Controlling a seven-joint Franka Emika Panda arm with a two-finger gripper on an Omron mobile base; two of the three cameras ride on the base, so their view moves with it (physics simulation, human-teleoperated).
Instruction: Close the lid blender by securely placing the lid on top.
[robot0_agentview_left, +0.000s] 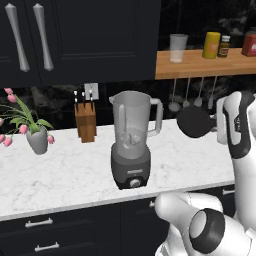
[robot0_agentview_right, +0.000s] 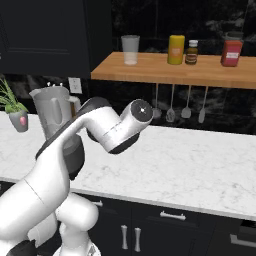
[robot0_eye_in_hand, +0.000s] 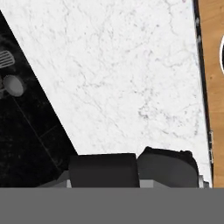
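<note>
The white marble worktop (robot0_agentview_left: 60, 175) spreads below the hand (robot0_eye_in_hand: 136, 168), and in the hand view it fills most of the space ahead of the fingertips. The blender (robot0_agentview_left: 131, 145) stands upright on it, well off to the hand's left in the left base view, its jar mouth open with nothing on top. The lid (robot0_agentview_left: 194, 121) hangs in the air right against the hand on the side toward the blender, tipped up on edge, above the worktop and apart from the jar. In the hand view the dark lid sits between the two fingertips (robot0_eye_in_hand: 103, 169). They pinch the lid.
</note>
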